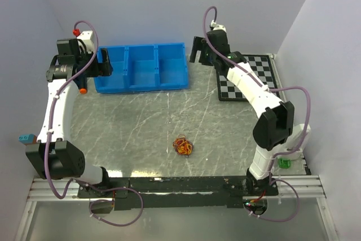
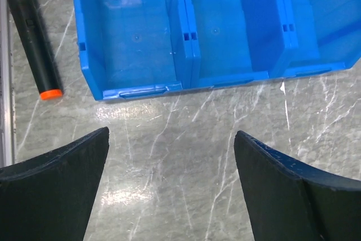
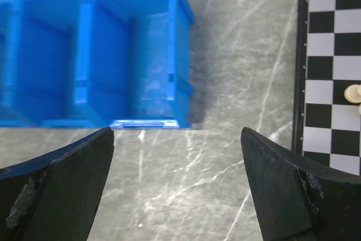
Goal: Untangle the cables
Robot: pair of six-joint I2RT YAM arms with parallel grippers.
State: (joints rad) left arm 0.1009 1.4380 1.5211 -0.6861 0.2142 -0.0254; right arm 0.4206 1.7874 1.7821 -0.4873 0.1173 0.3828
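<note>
The small clump of thin curly red, yellow-orange and dark wires point(image 1: 182, 145) lies on the grey marbled counter point(image 1: 130, 122), near its near edge, between the arms. The left jaws, by the far blue three-compartment plastic bin point(image 1: 128, 60), and the right jaws, beside the black-and-white chequered board point(image 1: 265, 66), gape wide, holding nothing. A pinch may catch several springy strands together; pulling then tightens the knot or drags the whole clump. How the strands interlock is probably too fine to judge from above
</note>
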